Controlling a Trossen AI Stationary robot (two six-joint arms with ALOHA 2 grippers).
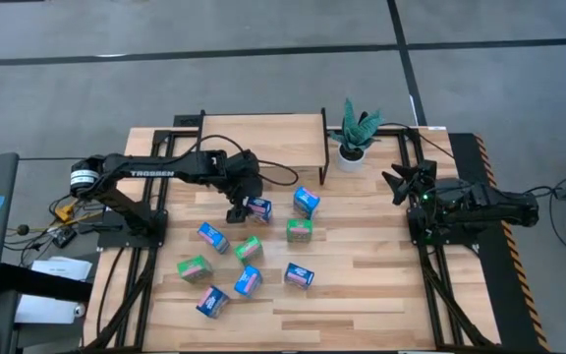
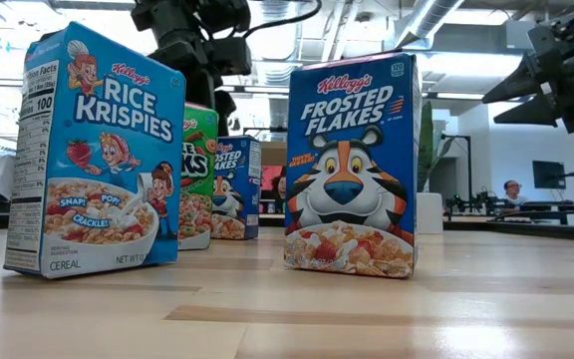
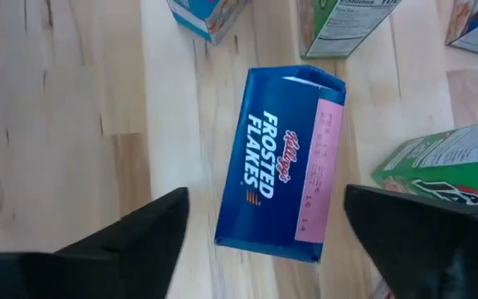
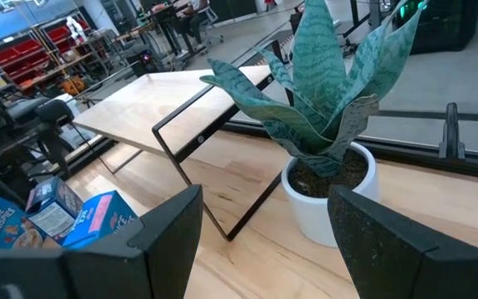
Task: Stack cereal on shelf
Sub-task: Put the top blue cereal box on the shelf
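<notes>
Blue boxes and green ones lie scattered over the middle of the table (image 1: pixel 362 285) in the high view, none yet on the shelf (image 1: pixel 263 147) at the far edge; the left gripper (image 1: pixel 241 211) hangs over a blue Frosted Flakes box (image 1: pixel 258 207) at the far-left of the cluster, while the right gripper (image 1: pixel 401 183) waits at the right edge near the potted plant (image 1: pixel 354 133). From the low view, a Rice Krispies box (image 2: pixel 96 160) and another Frosted Flakes box (image 2: pixel 352 165) stand upright and close by, so a careless sweep of the arm could topple neighbours. Through the left wrist view, the left gripper's fingers (image 3: pixel 139 241) stand apart on either side of the blue box (image 3: pixel 280 166), not touching it; the box sits skewed to them, so closing now may catch a corner and spin or tip it, and a green box (image 3: pixel 446 166) just beside the far finger could be nudged. By the right wrist view, the right gripper's fingers (image 4: pixel 164 232) are spread with nothing between them, facing plant and shelf.
</notes>
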